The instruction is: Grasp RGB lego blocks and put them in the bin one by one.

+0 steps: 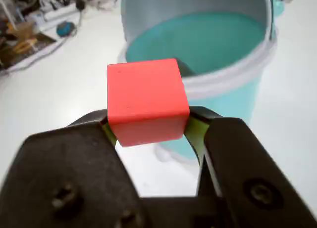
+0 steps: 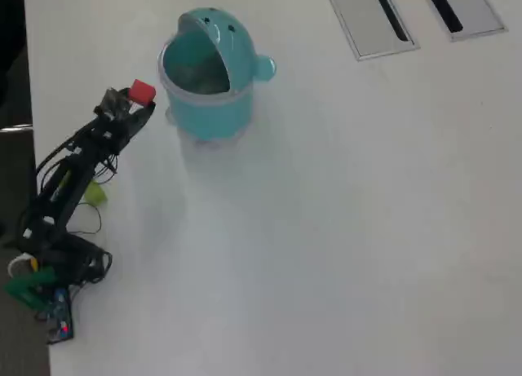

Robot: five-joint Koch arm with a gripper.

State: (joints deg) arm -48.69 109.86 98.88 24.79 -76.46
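Red lego block (image 1: pixel 146 100) sits clamped in the pincer (image 1: pixel 148 126), both jaws pressing its sides. Overhead, it hangs above the desk (image 2: pixel 342 229) at nine o'clock of the teal bin (image 2: pixel 214 99), just beside the open mouth.

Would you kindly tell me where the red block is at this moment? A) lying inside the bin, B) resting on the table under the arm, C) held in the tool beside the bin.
C: the red block sits clamped in the tool, short of the open teal bin, not inside it.
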